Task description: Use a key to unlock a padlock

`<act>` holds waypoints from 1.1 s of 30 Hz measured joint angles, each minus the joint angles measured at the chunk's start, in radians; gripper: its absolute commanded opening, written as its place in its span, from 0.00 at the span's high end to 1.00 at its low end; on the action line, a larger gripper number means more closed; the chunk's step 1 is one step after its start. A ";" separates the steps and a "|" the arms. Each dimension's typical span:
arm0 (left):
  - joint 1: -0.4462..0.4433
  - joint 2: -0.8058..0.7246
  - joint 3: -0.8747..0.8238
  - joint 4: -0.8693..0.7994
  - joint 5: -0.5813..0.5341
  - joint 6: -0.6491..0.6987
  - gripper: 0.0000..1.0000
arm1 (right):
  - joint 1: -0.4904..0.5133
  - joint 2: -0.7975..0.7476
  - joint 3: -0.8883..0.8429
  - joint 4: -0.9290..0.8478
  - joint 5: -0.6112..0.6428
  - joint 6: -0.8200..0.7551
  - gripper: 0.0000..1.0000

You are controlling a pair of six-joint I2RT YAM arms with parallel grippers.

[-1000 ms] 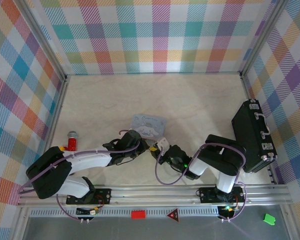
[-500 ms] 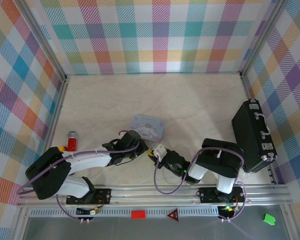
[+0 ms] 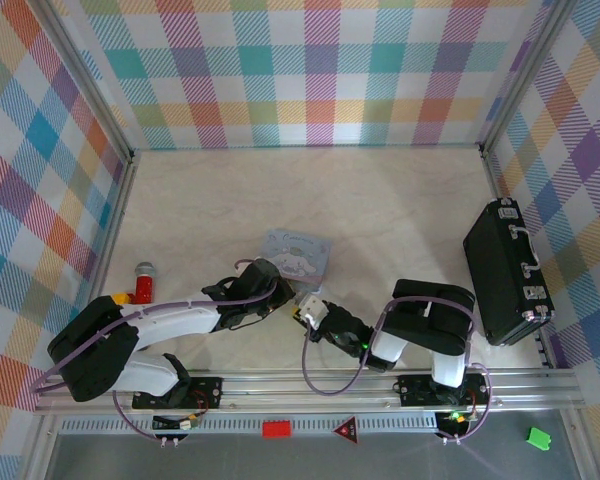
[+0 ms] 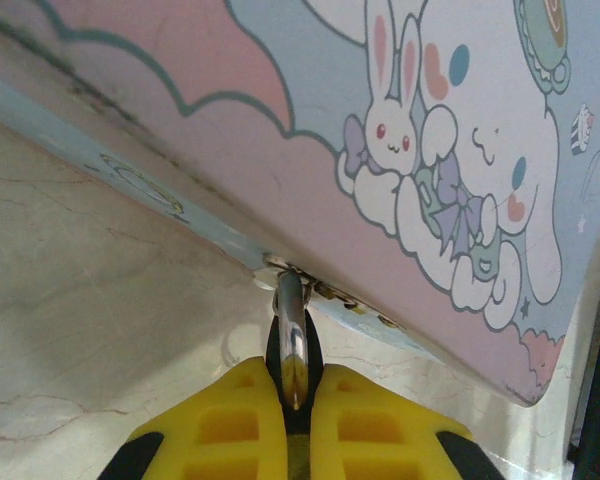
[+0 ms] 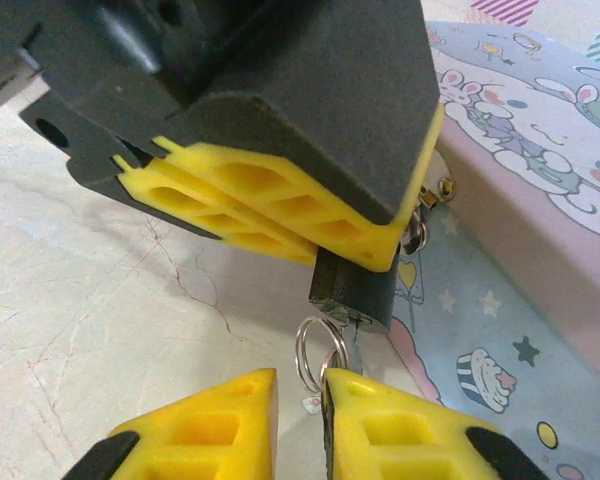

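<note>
The pastel cartoon tin point(image 3: 298, 250) lies mid-table. The black padlock point(image 5: 355, 290) hangs from the tin's hasp by its silvery shackle point(image 4: 291, 320). My left gripper point(image 4: 292, 375) is shut on the padlock body, and its yellow fingers point(image 5: 280, 200) show above the lock in the right wrist view. The thin grey key point(image 5: 353, 345) stands with its tip at the keyhole in the padlock's underside; how deep it sits I cannot tell. My right gripper point(image 5: 300, 378) is part open at the key's lower end, with the key ring point(image 5: 315, 355) poking up between its fingers. In the top view the right gripper point(image 3: 308, 308) meets the left gripper point(image 3: 286, 298).
A black case point(image 3: 505, 272) lies along the right wall. A red-and-yellow toy with a grey top point(image 3: 143, 282) stands near the left wall. Plaid walls close in three sides. Open marble floor lies behind the tin.
My right gripper has swung left and toward the near edge, leaving the key at the padlock. Its jaws narrowed slightly. The left gripper stays put on the padlock.
</note>
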 measured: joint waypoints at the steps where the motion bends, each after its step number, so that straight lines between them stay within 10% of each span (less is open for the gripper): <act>1: 0.000 -0.001 0.000 -0.002 0.000 0.002 1.00 | 0.002 0.001 0.002 -0.001 0.003 -0.003 0.82; 19: 0.003 -0.011 0.000 -0.001 0.009 0.005 1.00 | 0.006 0.039 0.031 0.000 0.084 -0.013 0.73; 33: 0.003 -0.011 0.000 0.000 0.010 0.006 1.00 | 0.006 0.039 0.031 -0.001 0.098 -0.012 0.93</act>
